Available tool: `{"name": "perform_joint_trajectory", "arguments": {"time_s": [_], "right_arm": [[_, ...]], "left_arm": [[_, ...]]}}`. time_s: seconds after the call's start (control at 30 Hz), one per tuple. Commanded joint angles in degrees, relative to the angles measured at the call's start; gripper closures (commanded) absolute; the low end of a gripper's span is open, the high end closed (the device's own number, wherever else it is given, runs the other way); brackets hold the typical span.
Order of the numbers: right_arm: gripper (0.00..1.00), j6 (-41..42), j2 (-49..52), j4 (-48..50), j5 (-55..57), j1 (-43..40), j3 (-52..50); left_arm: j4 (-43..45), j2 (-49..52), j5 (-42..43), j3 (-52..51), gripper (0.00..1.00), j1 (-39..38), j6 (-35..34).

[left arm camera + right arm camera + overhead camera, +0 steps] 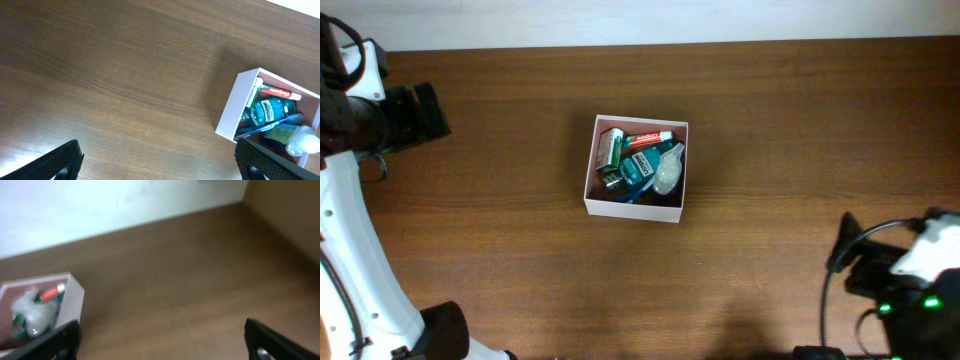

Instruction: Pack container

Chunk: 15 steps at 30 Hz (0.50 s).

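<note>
The container (601,205), a square white cardboard box with low walls, sits mid-table holding several toiletries: a red-white toothpaste tube (650,137), a teal mouthwash bottle (638,170), a green-white packet (610,148) and a clear bottle (669,170). It also shows in the left wrist view (234,110) and the right wrist view (72,292). My left gripper (160,162) is open and empty at the far left, well away from the box. My right gripper (162,342) is open and empty at the lower right, away from the box.
The brown wooden table (770,120) ends at a white wall along the back (640,20). The left arm's white links (350,250) run down the left edge. The right arm's wrist with cables and green lights (905,295) sits at the lower right corner.
</note>
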Motion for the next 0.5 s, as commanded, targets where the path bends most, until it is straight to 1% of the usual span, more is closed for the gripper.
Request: {"name": "perform_joint_trajectory", "arguments": {"time_s": [0.0,0.1,0.2,0.3,0.47], "right_arm": [[0.01,-0.3,-8.1,5.0,-3.6,-0.5,-13.6],[0.01,0.7,-14.2,9.0,-5.2,-0.5,-24.2],[0.01,0.7,-18.0,11.8,-6.7,-0.5,-31.6],[0.01,0.7,-20.9,14.5,-7.6,-0.5,-37.4],[0.01,0.7,-24.4,17.1,-8.8,-0.5,-44.0]], "left_arm": [[0.1,0.0,-0.1,0.6,0.01,0.2,-0.7],[0.1,0.0,-0.1,0.6,0.01,0.2,-0.7],[0.1,0.0,-0.1,0.6,0.01,0.3,-0.7],[0.1,0.0,-0.1,0.6,0.01,0.2,-0.7],[0.1,0.0,-0.1,0.6,0.00,0.2,-0.7]]}}
